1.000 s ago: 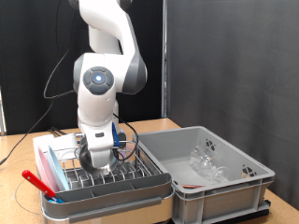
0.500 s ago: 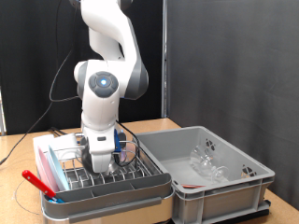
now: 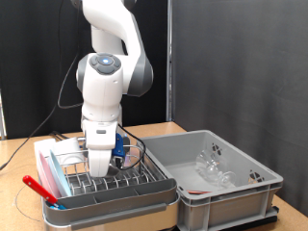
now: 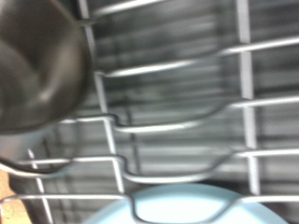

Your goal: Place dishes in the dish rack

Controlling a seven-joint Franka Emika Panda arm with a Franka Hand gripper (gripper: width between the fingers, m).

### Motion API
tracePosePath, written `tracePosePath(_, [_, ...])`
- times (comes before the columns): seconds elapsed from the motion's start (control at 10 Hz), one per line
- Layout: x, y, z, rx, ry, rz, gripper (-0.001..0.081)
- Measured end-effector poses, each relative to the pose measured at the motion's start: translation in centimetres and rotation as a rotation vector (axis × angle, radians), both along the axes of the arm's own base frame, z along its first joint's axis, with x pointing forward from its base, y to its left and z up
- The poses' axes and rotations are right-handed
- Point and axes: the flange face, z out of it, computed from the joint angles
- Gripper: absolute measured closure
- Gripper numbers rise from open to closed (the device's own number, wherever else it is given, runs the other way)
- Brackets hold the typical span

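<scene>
**Arm down over the rack, jaws out of sight**

How the jaws stand is anyone's guess: in the exterior view the gripper is low over the dish rack, its fingers lost behind the hand body and the wires, and the wrist view shows no fingertips at all. So I cannot tell whether it is open, closed, or holding anything.

The wrist view looks straight into the rack: blurred silver wires, the small steel bowl sitting among them, and the rim of the light-blue plate at the frame's edge.

At the exterior view's right, the grey bin holds clear glass pieces. The red utensil lies on the rack's left side.
</scene>
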Motion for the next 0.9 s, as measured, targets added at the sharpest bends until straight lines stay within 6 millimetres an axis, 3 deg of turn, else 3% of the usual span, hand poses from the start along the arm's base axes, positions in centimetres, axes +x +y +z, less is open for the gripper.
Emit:
tracePosePath(0.3, [1.0,0.9,0.5,0.098,0.148,0.048,0.0001])
tracePosePath(0.6, [-0.6,3.4,0.6,0.216,0.318,0.163,0.0001])
tracePosePath(0.9, [-3.1,5.1,-1.0,0.23,0.383,0.201,0.0001])
